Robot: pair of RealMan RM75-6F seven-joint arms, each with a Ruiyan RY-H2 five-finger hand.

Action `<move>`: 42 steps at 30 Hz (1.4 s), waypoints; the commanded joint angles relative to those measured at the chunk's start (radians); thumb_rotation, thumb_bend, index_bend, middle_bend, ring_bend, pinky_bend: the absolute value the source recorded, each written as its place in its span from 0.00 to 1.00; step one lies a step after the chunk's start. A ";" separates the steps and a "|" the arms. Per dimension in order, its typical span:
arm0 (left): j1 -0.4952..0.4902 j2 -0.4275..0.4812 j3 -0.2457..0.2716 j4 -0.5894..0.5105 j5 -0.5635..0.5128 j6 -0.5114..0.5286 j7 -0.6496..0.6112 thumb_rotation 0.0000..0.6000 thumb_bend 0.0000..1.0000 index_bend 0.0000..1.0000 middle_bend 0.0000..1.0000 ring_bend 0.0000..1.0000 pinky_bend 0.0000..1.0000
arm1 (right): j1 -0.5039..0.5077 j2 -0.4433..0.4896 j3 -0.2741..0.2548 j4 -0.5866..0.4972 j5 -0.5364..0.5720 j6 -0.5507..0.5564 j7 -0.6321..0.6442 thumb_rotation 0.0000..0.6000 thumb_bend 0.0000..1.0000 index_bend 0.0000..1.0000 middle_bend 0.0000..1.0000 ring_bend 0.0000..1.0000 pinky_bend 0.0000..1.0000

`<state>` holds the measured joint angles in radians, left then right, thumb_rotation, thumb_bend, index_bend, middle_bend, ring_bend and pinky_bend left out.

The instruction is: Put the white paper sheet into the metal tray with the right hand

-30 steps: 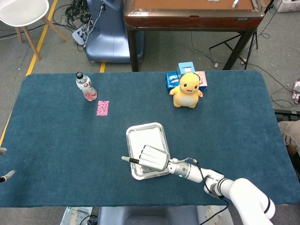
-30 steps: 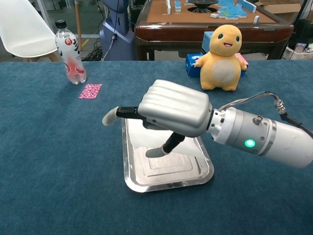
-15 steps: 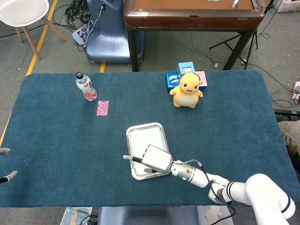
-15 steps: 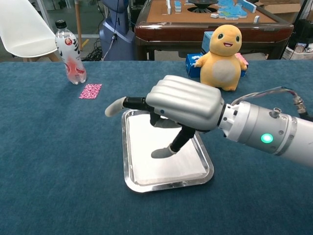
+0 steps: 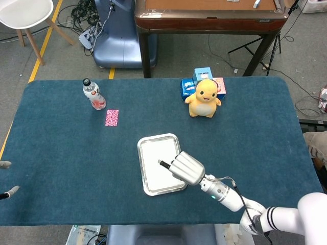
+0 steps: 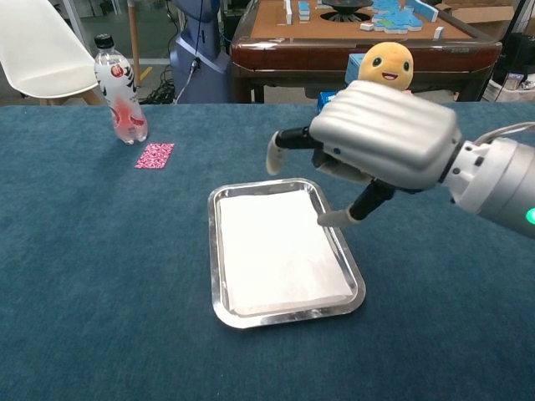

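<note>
The white paper sheet [image 5: 156, 164] [image 6: 278, 249] lies flat inside the metal tray [image 5: 139, 171] [image 6: 214, 259] near the table's front middle. My right hand [image 5: 187, 167] [image 6: 380, 138] hovers over the tray's right rim with its fingers spread and nothing in them. One fingertip [image 6: 328, 219] points down just past the rim and does not touch the sheet. At the far left edge of the head view, only two fingertips of my left hand [image 5: 5, 178] show, apart and holding nothing.
A water bottle [image 5: 93, 95] [image 6: 119, 88] and a pink card [image 5: 112, 117] [image 6: 155, 155] sit at the back left. A yellow plush toy [image 5: 203, 98] [image 6: 386, 63] stands at the back in front of small boxes [image 5: 203, 75], partly hidden by my right hand in the chest view.
My right hand has lifted off the sheet and drawn to the right, away from the tray's middle. The sheet stays flat in the tray.
</note>
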<state>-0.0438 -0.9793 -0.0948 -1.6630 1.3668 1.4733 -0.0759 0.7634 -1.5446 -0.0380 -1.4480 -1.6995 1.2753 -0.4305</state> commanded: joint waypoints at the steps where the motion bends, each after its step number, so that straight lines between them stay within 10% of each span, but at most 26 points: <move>1: -0.002 -0.002 0.002 -0.002 0.001 -0.003 0.008 1.00 0.09 0.35 0.38 0.37 0.57 | -0.099 0.124 0.025 -0.187 0.102 0.024 -0.210 1.00 0.00 0.40 0.81 0.85 1.00; 11: -0.006 -0.010 0.009 -0.012 0.010 -0.006 0.035 1.00 0.09 0.35 0.38 0.37 0.57 | -0.274 0.302 0.011 -0.427 0.230 0.149 -0.411 1.00 0.00 0.41 0.55 0.52 0.75; 20: -0.003 -0.022 0.010 -0.018 0.032 0.022 0.062 1.00 0.09 0.35 0.38 0.37 0.57 | -0.437 0.374 -0.021 -0.394 0.246 0.287 -0.313 1.00 0.00 0.41 0.46 0.39 0.45; 42: -0.019 -0.041 0.024 -0.022 0.042 -0.004 0.113 1.00 0.09 0.35 0.38 0.37 0.57 | -0.616 0.406 0.069 -0.207 0.311 0.373 0.046 1.00 0.00 0.41 0.44 0.36 0.42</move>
<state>-0.0620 -1.0196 -0.0708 -1.6854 1.4088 1.4693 0.0366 0.1496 -1.1442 0.0223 -1.6587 -1.3990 1.6619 -0.3953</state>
